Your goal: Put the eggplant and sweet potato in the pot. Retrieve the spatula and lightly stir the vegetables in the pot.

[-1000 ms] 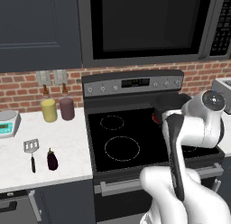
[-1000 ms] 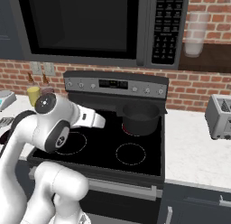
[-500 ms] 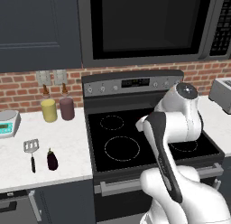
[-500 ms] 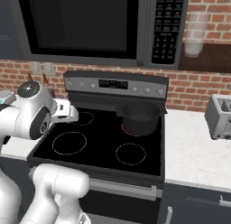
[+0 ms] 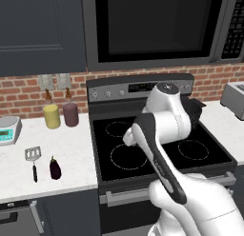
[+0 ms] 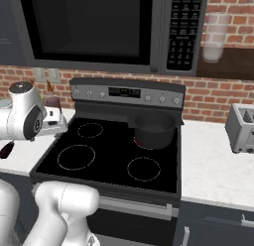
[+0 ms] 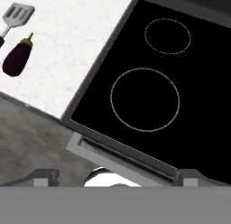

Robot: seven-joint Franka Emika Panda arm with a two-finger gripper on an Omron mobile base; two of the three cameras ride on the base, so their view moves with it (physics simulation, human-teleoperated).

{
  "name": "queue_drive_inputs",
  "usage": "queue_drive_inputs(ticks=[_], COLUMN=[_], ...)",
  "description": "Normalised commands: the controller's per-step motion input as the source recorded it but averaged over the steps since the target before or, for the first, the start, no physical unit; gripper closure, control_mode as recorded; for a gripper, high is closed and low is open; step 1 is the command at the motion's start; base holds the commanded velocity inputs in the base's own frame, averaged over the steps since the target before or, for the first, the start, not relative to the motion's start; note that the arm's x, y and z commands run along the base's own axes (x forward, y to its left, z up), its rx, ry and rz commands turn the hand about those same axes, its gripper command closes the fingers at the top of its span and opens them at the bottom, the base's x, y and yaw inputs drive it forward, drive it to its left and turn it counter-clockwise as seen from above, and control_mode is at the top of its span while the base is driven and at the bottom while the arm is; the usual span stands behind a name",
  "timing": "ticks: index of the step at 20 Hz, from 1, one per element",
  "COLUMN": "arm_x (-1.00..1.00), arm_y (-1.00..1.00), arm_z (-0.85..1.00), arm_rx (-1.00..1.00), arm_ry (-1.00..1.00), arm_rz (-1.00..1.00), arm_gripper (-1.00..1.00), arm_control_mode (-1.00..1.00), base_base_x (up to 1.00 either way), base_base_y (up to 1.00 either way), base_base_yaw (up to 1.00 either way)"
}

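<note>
Gripper point(image 7: 113, 181) jaws fully apart, holding nothing, touching nothing; tips sit at 6 o'clock in hand view, above stove point(image 7: 189, 105) front edge.

Eggplant point(image 7: 17, 58) on white counter point(image 7: 67, 51) at 10 o'clock in hand view, long axis running 1–7 o'clock, stem toward 1.

Spatula point(image 7: 18, 14) just beside eggplant, apart from it, slotted head toward 1 o'clock, handle running off frame.

Pot point(image 6: 155, 129) on back right burner, upright; contents probably the sweet potato, interior too dark to confirm.
</note>
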Motion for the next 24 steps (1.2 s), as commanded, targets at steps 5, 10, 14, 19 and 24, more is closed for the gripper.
queue_drive_inputs(ticks=[5,10,14,19,24], arm_x=[-0.01,-0.02,0.10,0.15,0.00], arm_y=[1.00,1.00,1.00,0.80,0.04], arm_z=[-0.05,-0.23,-0.26,-0.40,-0.16], arm_rx=[0.00,-0.10,-0.12,-0.08,0.00], arm_ry=[0.34,0.34,0.43,0.29,0.12], arm_rz=[0.00,-0.05,-0.09,-0.02,0.00], arm_gripper=[-1.00,-1.00,-1.00,-1.00,-1.00], arm_control_mode=[-1.00,-1.00,-1.00,-1.00,-1.00], base_base_x=[0.00,0.00,0.00,0.00,0.00], base_base_y=[0.00,0.00,0.00,0.00,0.00], base_base_yaw=[0.00,0.00,0.00,0.00,0.00])
